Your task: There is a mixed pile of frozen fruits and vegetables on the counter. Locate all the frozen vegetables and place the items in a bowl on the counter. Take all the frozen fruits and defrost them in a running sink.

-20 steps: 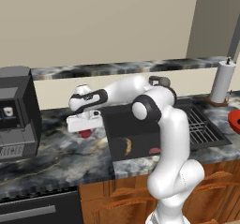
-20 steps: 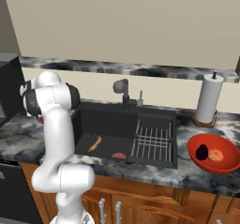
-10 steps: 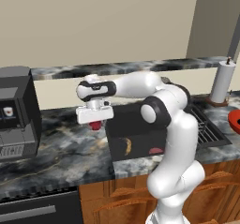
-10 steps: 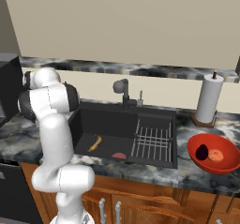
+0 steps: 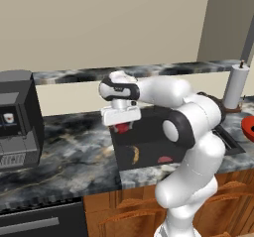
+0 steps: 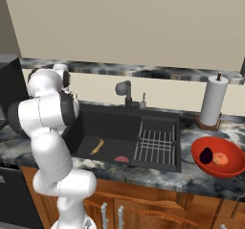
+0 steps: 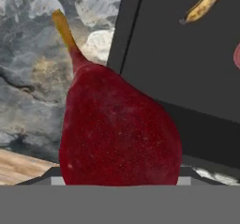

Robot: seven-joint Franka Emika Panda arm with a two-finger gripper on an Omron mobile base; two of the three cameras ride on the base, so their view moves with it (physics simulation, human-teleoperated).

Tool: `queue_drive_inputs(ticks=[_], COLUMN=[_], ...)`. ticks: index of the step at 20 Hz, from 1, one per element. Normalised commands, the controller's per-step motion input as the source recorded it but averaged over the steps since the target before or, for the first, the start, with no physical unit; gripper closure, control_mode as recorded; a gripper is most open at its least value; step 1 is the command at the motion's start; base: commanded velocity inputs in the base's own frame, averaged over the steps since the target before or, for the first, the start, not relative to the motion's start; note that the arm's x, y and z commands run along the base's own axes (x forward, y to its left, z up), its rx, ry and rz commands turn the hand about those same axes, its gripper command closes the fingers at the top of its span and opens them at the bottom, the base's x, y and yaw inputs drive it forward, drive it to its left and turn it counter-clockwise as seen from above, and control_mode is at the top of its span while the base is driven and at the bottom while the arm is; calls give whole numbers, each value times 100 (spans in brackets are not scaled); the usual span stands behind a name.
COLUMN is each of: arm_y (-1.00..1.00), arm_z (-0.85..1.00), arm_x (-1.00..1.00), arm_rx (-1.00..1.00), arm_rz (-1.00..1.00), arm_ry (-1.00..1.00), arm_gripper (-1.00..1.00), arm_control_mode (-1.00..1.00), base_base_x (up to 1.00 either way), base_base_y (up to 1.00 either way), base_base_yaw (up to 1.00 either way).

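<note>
red fruit (image 7: 119,134) held above sink's (image 5: 149,132) edge

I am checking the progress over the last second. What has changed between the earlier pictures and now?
The gripper, holding the red fruit, swung from over the counter to the left edge of the sink. Its grip did not change. The banana and the pinkish-red oval thing stayed in the sink, and the aubergine and the orange-red piece stayed in the bowl.

A plain beige wall (image 5: 124,23) is running behind the marbled bench (image 5: 64,151). Wooden cabinets (image 6: 158,209) are sitting below, with a black coffee machine (image 5: 17,119) standing far left.
</note>
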Motion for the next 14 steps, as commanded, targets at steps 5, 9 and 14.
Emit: queue_drive_inputs(ticks=[5,9,14], arm_y=[-79,-62,-35], arm_z=[-7,-39,-48], arm_x=[-31,4,27], arm_rx=[3,-2,-3], arm_rz=[2,4,3], arm_ry=[-10,-2,-6], arm_gripper=[100,100,100], arm_control_mode=[-100,-100,-100], base_base_x=[0,0,0], base_base_y=[0,0,0], base_base_yaw=[0,0,0])
